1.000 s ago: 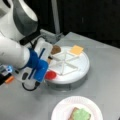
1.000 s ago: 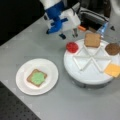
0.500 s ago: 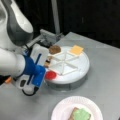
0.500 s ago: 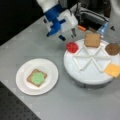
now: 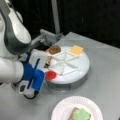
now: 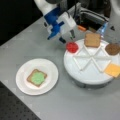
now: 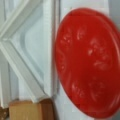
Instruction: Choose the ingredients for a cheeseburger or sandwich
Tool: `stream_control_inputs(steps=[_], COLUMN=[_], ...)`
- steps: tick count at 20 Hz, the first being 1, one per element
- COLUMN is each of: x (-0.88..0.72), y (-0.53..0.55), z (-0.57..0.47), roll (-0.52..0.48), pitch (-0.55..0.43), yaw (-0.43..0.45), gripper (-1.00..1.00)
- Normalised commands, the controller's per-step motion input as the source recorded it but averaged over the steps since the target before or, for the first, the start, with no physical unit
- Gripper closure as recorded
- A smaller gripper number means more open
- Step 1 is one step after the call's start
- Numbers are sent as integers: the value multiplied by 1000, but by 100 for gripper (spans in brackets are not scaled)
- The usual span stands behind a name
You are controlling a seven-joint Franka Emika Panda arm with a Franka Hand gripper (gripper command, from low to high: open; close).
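A red tomato disc lies on the near-left rim of the white divided tray. My gripper hangs open just above and beside it, touching nothing. The tomato fills the wrist view, with a toast square's corner below it. The tray also holds the toast square, a dark brown patty and a yellow cheese square. The sandwich, a toast square with green lettuce on top, lies on the round white plate. In a front view the tomato sits beside the gripper.
A grey metal fixture and cables stand behind the tray. The arm's white and blue body leans over the tray's left edge. Grey tabletop lies between plate and tray.
The gripper has sunk slightly closer to the tomato. The food pieces, tray and plate have not moved.
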Motion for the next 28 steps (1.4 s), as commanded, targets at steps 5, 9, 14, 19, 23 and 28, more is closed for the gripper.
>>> stream_control_inputs(steps=[5, 9, 14, 19, 23, 28], x=[183, 162, 132, 128, 155, 175], y=[-298, -297, -263, -227, -209, -231], z=[-137, -91, -76, -68, -75, -77], roll=[416, 406, 376, 375, 405, 370], pitch=[7, 6, -5, -14, -38, -28], yaw=[72, 56, 28, -10, -22, -23], gripper=[-100, -100, -100, -100, -100, -100])
